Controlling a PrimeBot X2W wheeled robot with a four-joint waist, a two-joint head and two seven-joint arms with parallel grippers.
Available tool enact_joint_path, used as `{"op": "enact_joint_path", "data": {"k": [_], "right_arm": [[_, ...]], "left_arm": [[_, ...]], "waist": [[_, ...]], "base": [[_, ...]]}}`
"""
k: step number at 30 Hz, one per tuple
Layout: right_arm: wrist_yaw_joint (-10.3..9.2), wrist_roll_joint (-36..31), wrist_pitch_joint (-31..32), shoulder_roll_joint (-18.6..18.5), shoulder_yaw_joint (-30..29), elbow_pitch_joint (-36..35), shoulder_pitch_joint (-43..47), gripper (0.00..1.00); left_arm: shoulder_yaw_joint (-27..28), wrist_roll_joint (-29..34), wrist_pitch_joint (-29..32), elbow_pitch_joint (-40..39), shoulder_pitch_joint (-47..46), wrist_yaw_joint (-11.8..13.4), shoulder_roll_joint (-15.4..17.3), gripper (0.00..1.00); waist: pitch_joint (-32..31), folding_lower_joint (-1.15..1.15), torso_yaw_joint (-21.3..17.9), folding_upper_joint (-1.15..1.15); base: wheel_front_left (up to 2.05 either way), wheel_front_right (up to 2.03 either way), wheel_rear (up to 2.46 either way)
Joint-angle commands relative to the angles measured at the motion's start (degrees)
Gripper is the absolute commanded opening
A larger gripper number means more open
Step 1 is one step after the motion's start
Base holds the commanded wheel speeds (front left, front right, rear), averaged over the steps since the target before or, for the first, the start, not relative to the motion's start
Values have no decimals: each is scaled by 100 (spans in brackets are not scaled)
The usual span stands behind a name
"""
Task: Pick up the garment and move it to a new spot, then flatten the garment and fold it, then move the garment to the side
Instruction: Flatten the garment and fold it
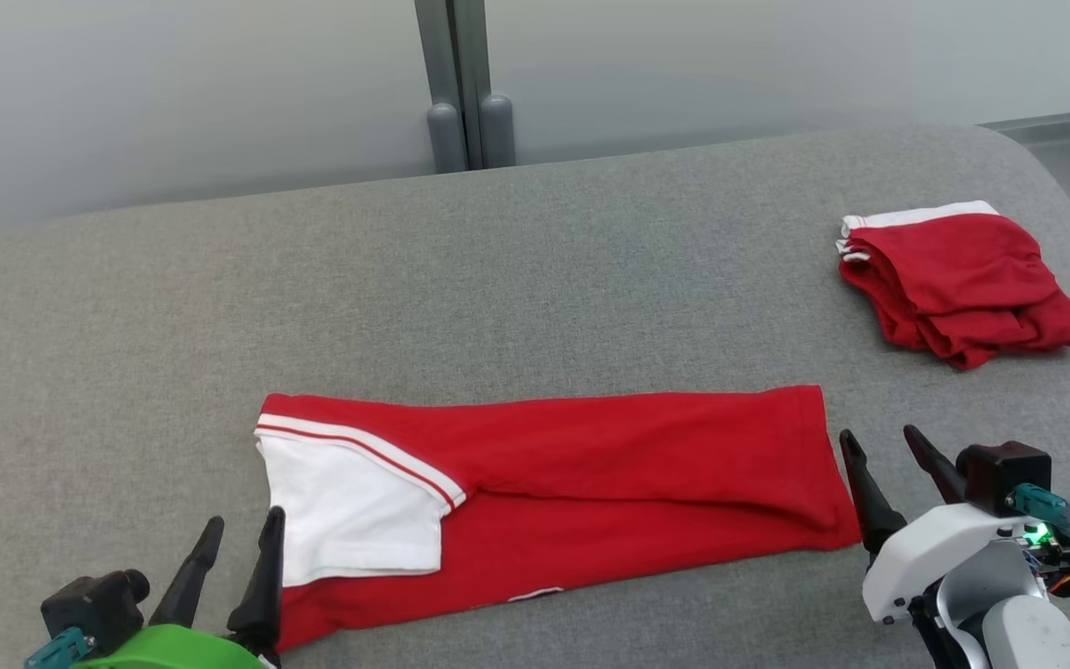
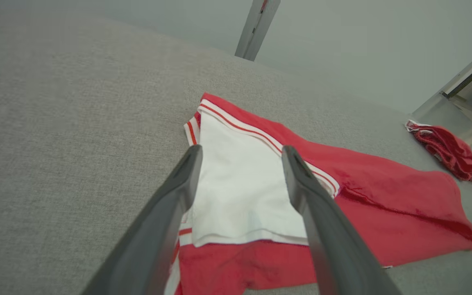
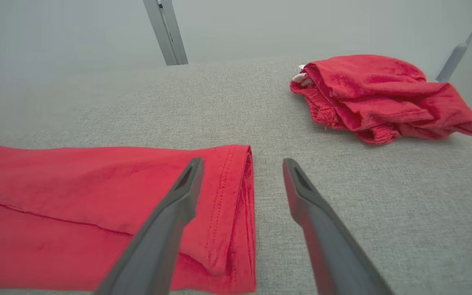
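- Two red clothes on the counter, yeah? Which one's ours?
- The big long one, the garment. It lies flat near the front edge, abt in the middle, folded the long way into a strip. Red, w/ a white sleeve on top at its left end. The sleeve has a thin red + white stripe along its top.
- And the other one?
- Small red bundle, folded up, w/ a white band. It's far back on the right, well apart from the garment.
- OK. L gripper?
- Down at the front left. Fingers spread wide, nothing btw them. One finger is right at the garment's left corner. In the left wrist view both fingers point over the white sleeve. Can't tell if they touch the cloth.
- R gripper?
- Front right, also wide open, holding nothing. One finger is over the garment's right end, the hem. The other is over bare grey counter. In the right wrist view the hem shows two layers, one on top of the other.
- Anything else?
- Grey post behind the counter, by a pale wall. Little green light on the R wrist.
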Motion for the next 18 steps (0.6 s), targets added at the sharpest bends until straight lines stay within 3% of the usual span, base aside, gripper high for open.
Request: {"op": "enact_joint_path", "data": {"k": [1,9,18], "right_arm": [[-8,-69,2,20,-42,-10,82,100],[-8,-238,143,61,-63,634,-141,100],[-8,-609,-14,71,-294,1964,-688,100]], "left_arm": [[168,228,-22,-88,130,48,-131,100],[788,1088,-21,-249,360,13,-833,100],[980,1531,-22,-61,226,-158,-1115,100]], "waist": [[-96,1,75,0],[-109,1,271,0],[59,1,517,0]], "base": [[0,0,0],[0,0,0],[0,0,0]]}}
